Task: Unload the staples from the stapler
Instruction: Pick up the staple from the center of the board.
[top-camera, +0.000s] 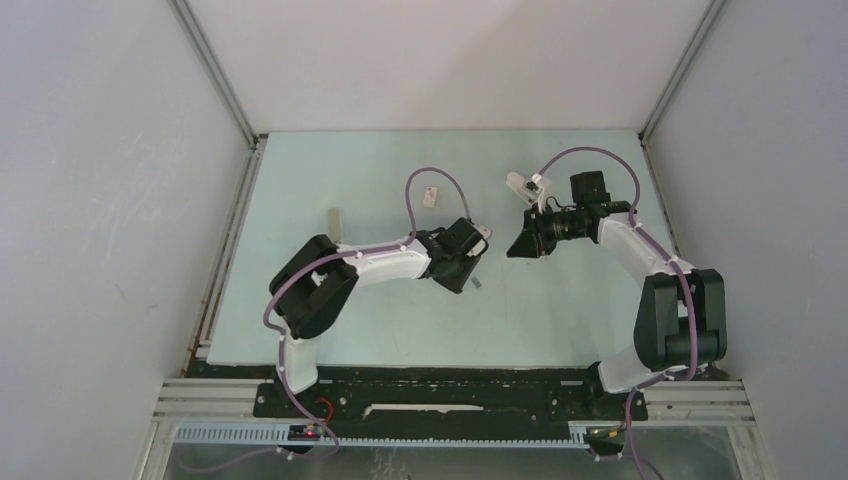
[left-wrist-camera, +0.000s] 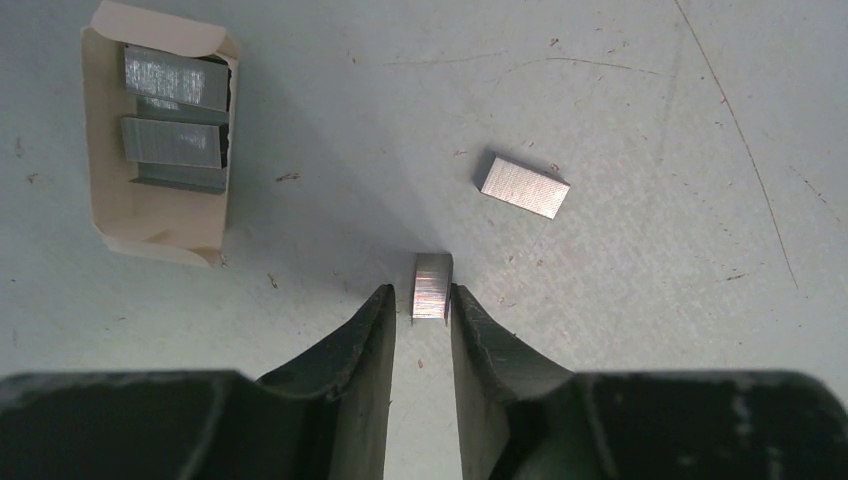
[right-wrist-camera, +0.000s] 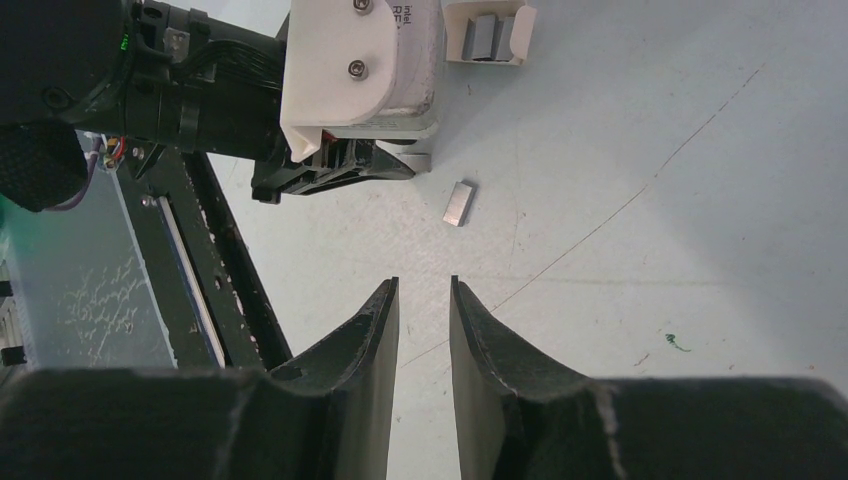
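Two short silvery staples strips lie on the pale table in the left wrist view. One strip (left-wrist-camera: 432, 287) sits at the tips of my left gripper (left-wrist-camera: 421, 295), whose jaws are narrowly open around it. The right finger touches the strip and a thin gap remains on the left. The other strip (left-wrist-camera: 524, 186) lies free, farther out to the right, and shows again as a strip (right-wrist-camera: 459, 203) in the right wrist view. My right gripper (right-wrist-camera: 423, 285) hovers open, holding nothing. A grey oblong object (top-camera: 335, 222) lies far left; I cannot tell whether it is the stapler.
A small open white box (left-wrist-camera: 160, 225) holding more staple strips sits up-left of the left gripper, and the same box (top-camera: 431, 197) shows from above. The two grippers, left (top-camera: 465, 270) and right (top-camera: 515, 245), are close together mid-table. Enclosure walls ring the table.
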